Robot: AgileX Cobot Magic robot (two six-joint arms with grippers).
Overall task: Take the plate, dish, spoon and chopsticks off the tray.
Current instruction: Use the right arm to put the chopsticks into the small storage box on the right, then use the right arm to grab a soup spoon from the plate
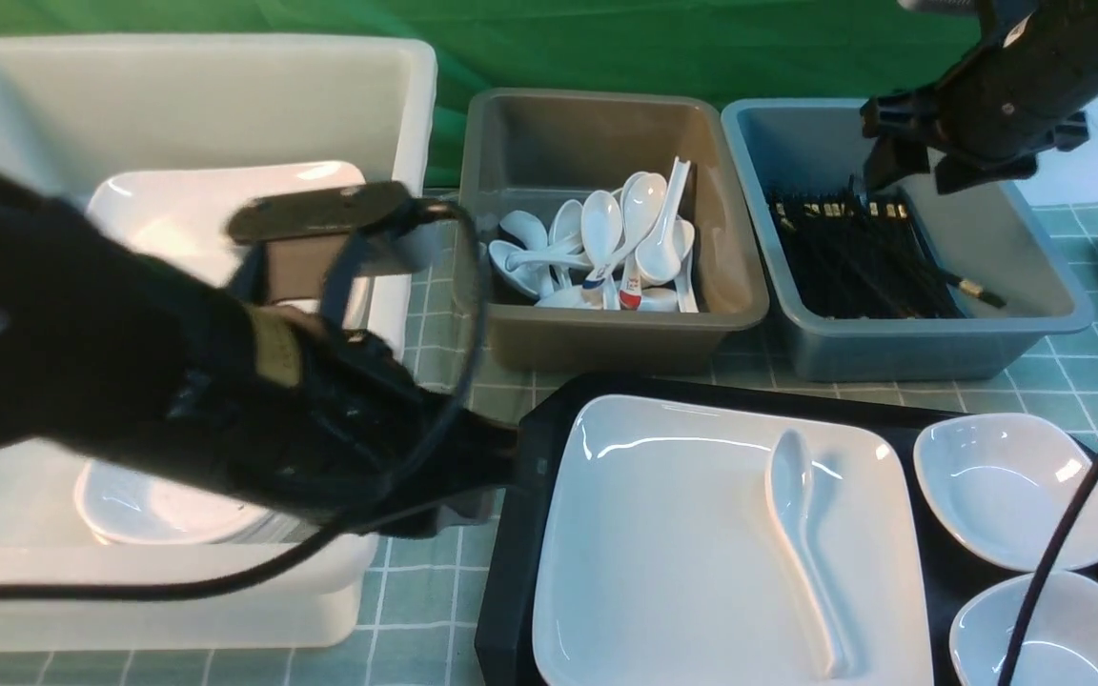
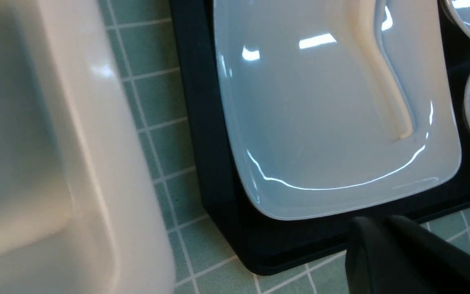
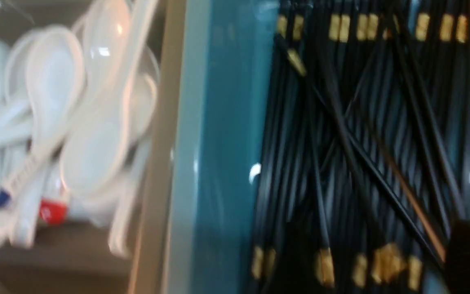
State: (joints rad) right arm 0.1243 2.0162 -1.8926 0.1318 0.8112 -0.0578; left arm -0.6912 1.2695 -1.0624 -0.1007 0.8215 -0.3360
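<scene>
Black plastic tray (image 1: 511,591) sits at the near right of a green checked cloth, its near edge cut off by the frame. On it lies the plate (image 1: 682,553), white and glossy, filling the tray's left part. The spoon (image 1: 802,534) lies on the plate's right half. Its long axis runs near to far, with the bowl pointing away and the handle coming toward the robot, angled slightly right. Two small dishes (image 1: 1016,491) sit on the tray just right of the plate, the nearer one partly cut off.

The chopsticks (image 1: 854,257) lie in a blue bin (image 1: 1035,276) beyond the tray, in a heap of black sticks running mostly near to far — no single pair can be told apart. The right gripper (image 1: 921,167) hangs above that bin holding nothing, and its fingers appear parted, though the wrist view is blurred.

The left arm hides much of a white tub (image 1: 177,86). The left gripper (image 2: 377,224) is at the tray's left edge, fingers pressed together and empty. A grey bin (image 1: 530,152) holds other spoons.
</scene>
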